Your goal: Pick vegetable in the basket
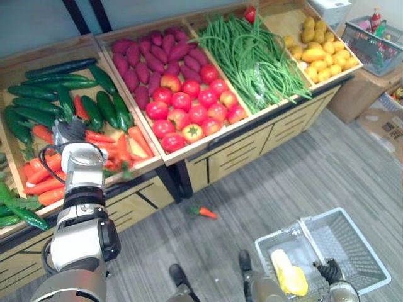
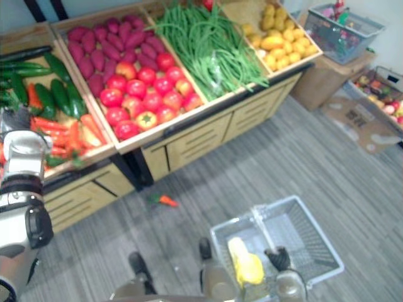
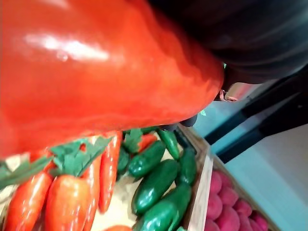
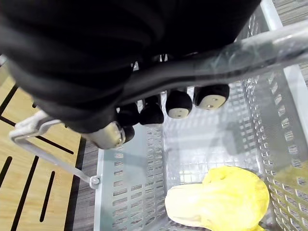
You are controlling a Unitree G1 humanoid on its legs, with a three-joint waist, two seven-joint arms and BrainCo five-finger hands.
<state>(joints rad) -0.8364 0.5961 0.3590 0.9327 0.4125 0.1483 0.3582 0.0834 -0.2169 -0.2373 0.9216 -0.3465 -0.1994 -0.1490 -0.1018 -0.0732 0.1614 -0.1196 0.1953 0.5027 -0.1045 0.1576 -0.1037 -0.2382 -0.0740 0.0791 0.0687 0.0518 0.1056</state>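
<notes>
My left hand [image 1: 68,132] hangs over the carrot bin [image 1: 135,165] on the wooden stand. Seen from the left wrist, a big orange-red carrot [image 3: 96,72] lies tight against the palm, with a dark fingertip [image 3: 188,120] curled at its end. Loose carrots [image 3: 62,202] and cucumbers [image 3: 154,185] lie below it. My right hand [image 4: 179,103] is curled round the handle [image 4: 231,55] of the grey wire basket [image 1: 356,251], held low at the right. A pale yellow leafy vegetable [image 1: 288,272] lies in the basket.
The stand holds bins of cucumbers [image 1: 56,88], purple sweet potatoes [image 1: 148,53], tomatoes [image 1: 189,107], green beans [image 1: 252,56] and yellow potatoes [image 1: 318,50]. One carrot [image 1: 203,211] lies on the floor before the stand. A second basket [image 1: 371,44] sits on a box at the far right.
</notes>
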